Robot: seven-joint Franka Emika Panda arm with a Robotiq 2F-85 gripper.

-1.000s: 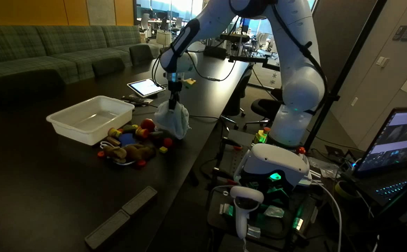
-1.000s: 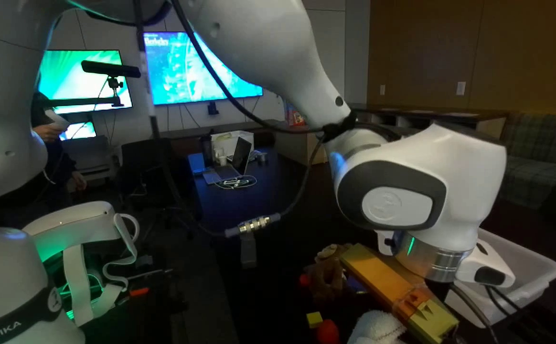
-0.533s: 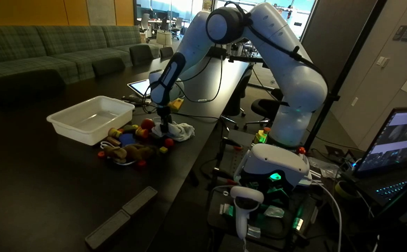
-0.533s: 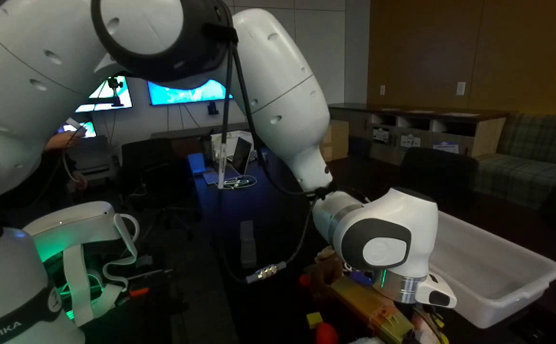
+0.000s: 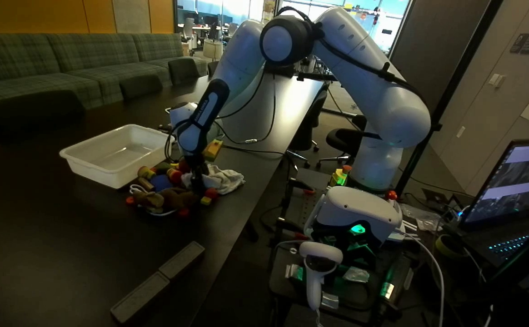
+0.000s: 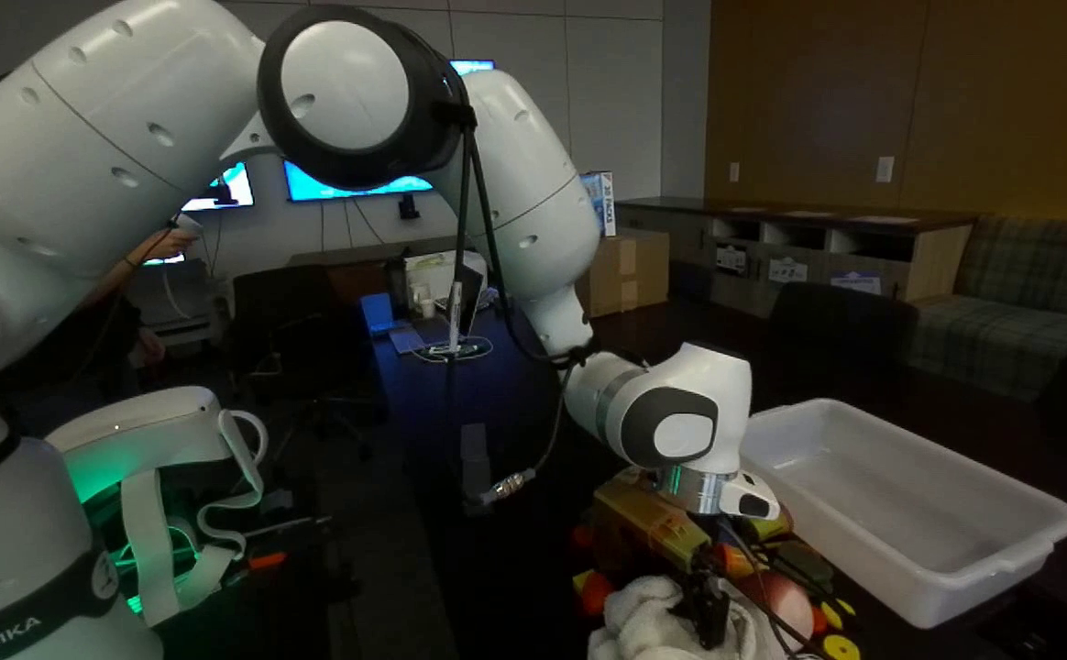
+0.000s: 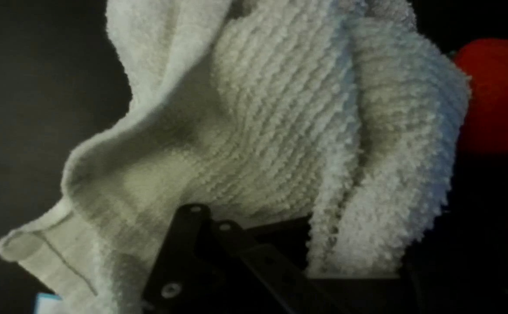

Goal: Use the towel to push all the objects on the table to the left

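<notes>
My gripper [image 5: 197, 184] points down at the tabletop and is shut on a white towel [image 5: 223, 179]. The towel lies bunched on the table and trails behind the fingers. In the wrist view the towel [image 7: 280, 109] fills most of the picture and runs between the dark fingers [image 7: 324, 253]. A pile of objects lies against it: a brown plush toy [image 5: 173, 198], a blue item [image 5: 161, 182], yellow-and-red jars [image 5: 146, 172], a yellow block [image 5: 206, 200] and a red ball-like object [image 5: 211, 192]. The red object also shows in the wrist view [image 7: 498, 96]. The gripper partly hides the pile.
A white bin [image 5: 89, 169] stands directly beside the pile; it shows in both exterior views [image 6: 964, 587]. Two grey bars [image 5: 157, 281] lie end to end near the table's edge. A black cable [image 5: 260, 151] crosses the table behind the towel.
The gripper has lowered the hanging towel onto the table and moved into the pile, leftward and nearer in an exterior view. The red object, yellow block and a jar have shifted slightly that way.
</notes>
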